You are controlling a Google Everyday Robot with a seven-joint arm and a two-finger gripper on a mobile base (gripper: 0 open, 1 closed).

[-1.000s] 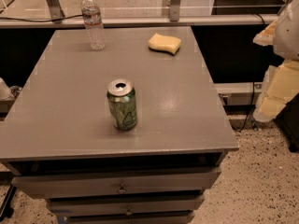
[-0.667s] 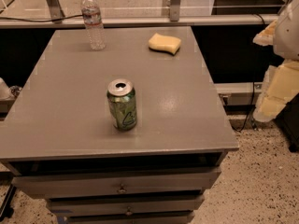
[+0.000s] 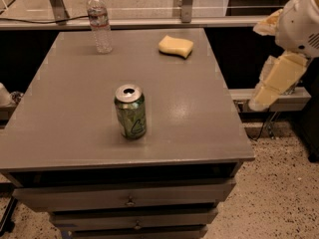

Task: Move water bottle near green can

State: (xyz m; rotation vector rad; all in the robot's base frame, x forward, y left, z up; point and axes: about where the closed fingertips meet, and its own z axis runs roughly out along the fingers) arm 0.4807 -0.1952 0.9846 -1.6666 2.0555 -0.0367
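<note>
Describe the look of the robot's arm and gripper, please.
At the right edge, beside the table, the arm has a smooth white rounded shell with a small patch of dark slots. The gripper below it is pale cream-yellow, made of flat angular segments. No cables or markings show.

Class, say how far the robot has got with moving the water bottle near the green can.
Nothing looks done: the clear ribbed plastic water bottle stands at the grey table's far-left corner, well apart from the green aluminium can. In hand: nothing; the gripper hangs off the table's right side. Left: reach, grasp, carry, place.
</note>
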